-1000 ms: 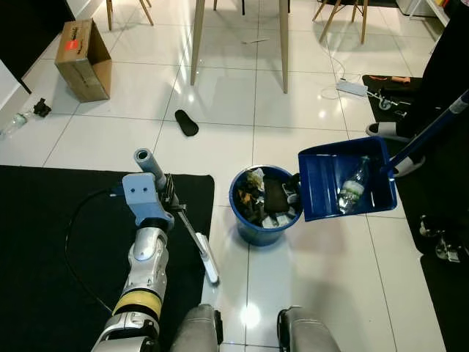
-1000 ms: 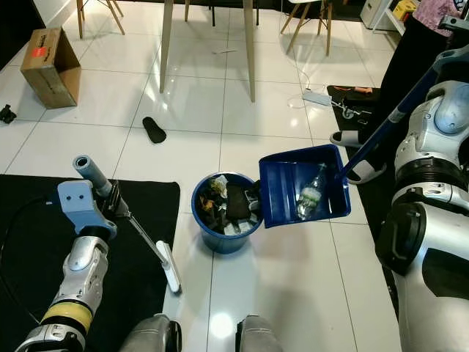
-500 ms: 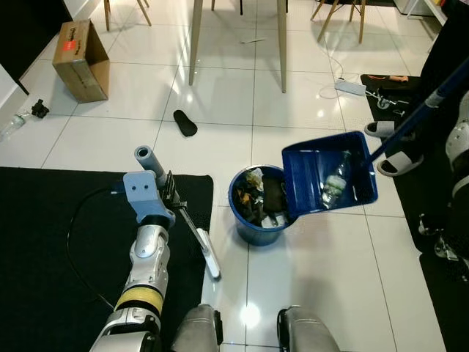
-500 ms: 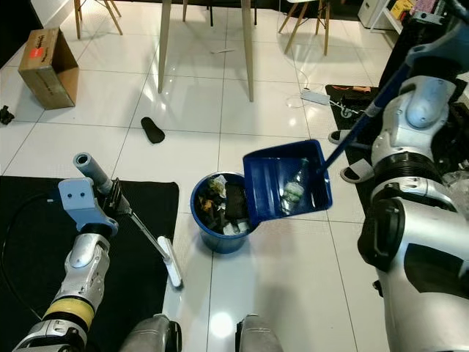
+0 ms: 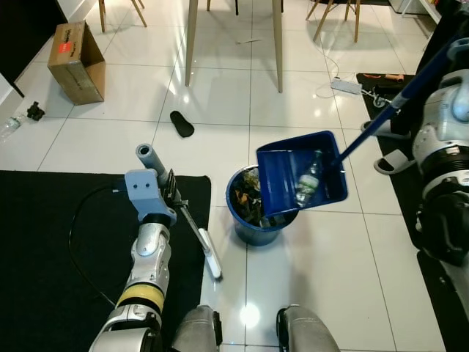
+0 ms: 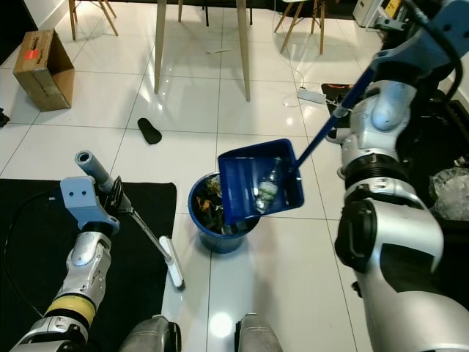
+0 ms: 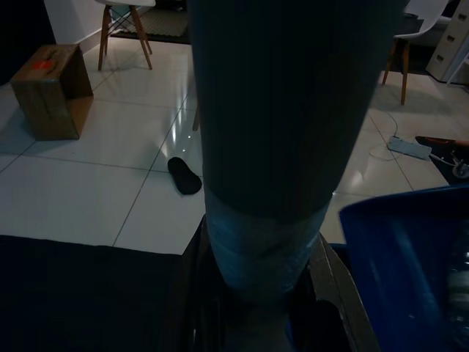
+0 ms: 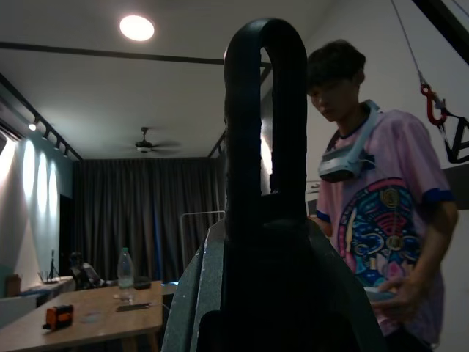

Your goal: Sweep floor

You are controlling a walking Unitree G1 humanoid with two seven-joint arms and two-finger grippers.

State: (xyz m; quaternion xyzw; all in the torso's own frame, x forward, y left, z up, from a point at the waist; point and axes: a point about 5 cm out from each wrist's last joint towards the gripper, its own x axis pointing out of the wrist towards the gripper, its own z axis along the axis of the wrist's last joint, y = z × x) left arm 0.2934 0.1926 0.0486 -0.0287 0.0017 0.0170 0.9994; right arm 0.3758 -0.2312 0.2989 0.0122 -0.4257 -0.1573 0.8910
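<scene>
Left eye view: the blue plastic dustpan tilts over the round blue bin, its long handle rising far-right. The left hand pinches the broom, which slants near-right over a black mat. Right wrist view: right hand grips the handle's loop

One bin, blue, trash inside, count unclear. One dustpan over the bin, one bottle in it. One brush left of the bin. One black sole on the floor beyond the bin. One box far left of the bin. One power strip past the bin to the right. Two table legs beyond the bin. Two black mats, either side of the bin. One person, one bottle on surface in the right wrist view.
</scene>
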